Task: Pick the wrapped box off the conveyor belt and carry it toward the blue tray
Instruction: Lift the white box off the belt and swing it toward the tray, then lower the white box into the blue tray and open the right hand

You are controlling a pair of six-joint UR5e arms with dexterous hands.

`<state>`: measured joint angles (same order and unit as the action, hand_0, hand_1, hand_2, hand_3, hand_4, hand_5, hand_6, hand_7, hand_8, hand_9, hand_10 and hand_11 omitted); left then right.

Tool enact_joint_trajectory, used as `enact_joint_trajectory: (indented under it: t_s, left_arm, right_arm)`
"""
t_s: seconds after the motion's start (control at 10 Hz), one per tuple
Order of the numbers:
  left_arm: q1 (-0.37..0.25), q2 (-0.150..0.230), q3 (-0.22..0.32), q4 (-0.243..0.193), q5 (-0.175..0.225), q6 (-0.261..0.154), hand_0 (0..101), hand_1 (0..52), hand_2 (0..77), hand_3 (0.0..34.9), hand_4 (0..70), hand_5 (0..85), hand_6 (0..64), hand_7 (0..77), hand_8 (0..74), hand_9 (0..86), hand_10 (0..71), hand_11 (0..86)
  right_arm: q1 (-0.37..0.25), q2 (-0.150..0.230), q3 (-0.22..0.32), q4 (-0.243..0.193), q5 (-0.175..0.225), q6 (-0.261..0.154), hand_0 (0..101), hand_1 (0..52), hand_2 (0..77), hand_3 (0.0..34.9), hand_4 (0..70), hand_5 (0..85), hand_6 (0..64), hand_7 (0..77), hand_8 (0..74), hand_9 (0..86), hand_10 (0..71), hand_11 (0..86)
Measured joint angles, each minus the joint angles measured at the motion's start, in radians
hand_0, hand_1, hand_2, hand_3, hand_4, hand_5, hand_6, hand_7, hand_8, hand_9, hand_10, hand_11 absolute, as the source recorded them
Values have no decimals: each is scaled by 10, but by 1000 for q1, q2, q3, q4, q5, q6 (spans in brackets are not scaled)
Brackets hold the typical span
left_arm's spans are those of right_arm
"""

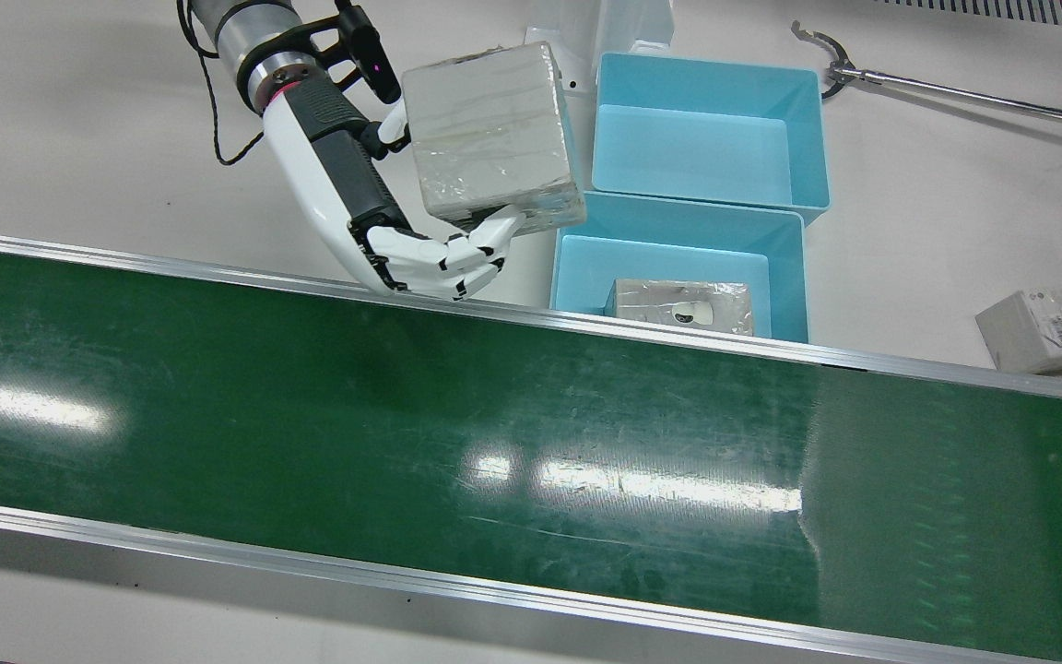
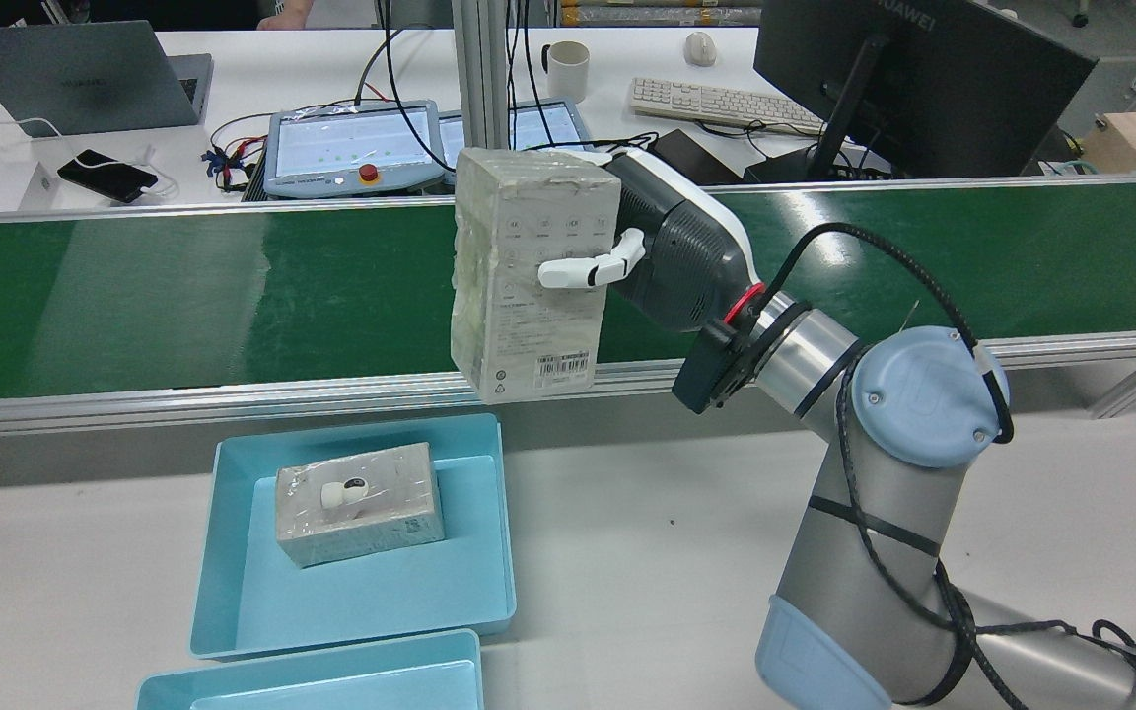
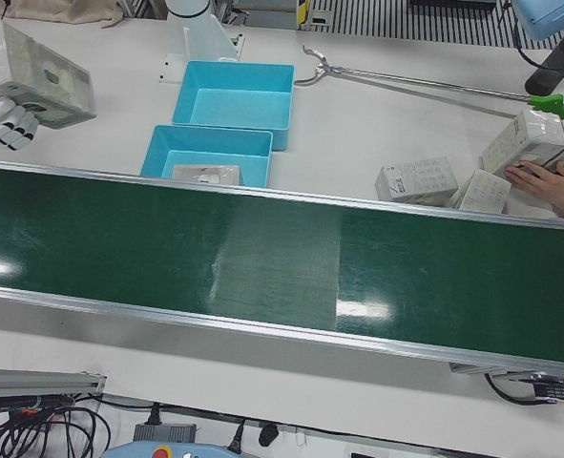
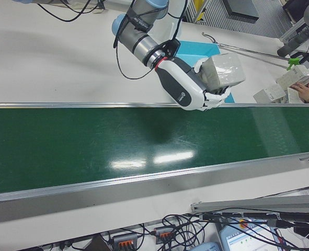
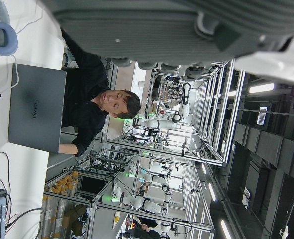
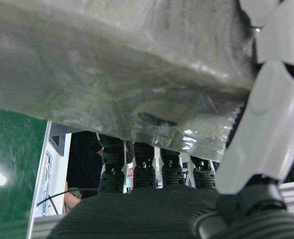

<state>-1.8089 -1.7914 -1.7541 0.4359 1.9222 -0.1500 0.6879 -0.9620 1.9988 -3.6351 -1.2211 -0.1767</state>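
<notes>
- Above the near edge of the green conveyor belt: the right hand, white with dark palm, grips the plastic-wrapped grey box, held clear of the belt and the white surface.
- Fingers curl under one face; the thumb presses the opposite printed face.
- Box hangs just beside the nearer blue tray, not over it in the front view.
- That light-blue plastic tray already holds a second wrapped box, lying flat.
- A second blue tray touches it on the far side.
- Left hand: only its dark underside shows in its own camera; cannot tell its state.
- A person's hand rests on small white cartons at the belt's far end.
</notes>
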Motion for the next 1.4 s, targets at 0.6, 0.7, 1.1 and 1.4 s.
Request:
enact_joint_trajectory:
  t_s: [0.6, 0.7, 1.1, 1.4]
  left_arm:
    - [0, 0, 0, 0, 0, 0, 0, 0, 5, 0, 0, 11, 0, 5, 5, 5, 5, 0]
    - [0, 0, 0, 0, 0, 0, 0, 0, 5, 0, 0, 5, 0, 5, 5, 5, 0, 5]
    - [0, 0, 0, 0, 0, 0, 0, 0, 11, 0, 0, 11, 0, 5, 5, 5, 0, 5]
    - [0, 0, 0, 0, 0, 0, 0, 0, 5, 0, 0, 11, 0, 5, 5, 0, 5, 5]
  right_arm:
    - [-319, 47, -54, 17, 201, -131, 450, 16, 338, 0, 311, 436, 387, 545, 551, 693, 556, 605]
    - [-335, 50, -59, 19, 203, -134, 450, 16, 338, 0, 311, 436, 387, 545, 551, 693, 556, 605]
    - [-371, 53, -50, 18, 202, -136, 513, 16, 338, 121, 76, 153, 158, 316, 147, 682, 136, 235]
    - [-361, 49, -22, 16, 159, -133, 494, 109, 27, 222, 60, 82, 0, 142, 0, 16, 0, 16]
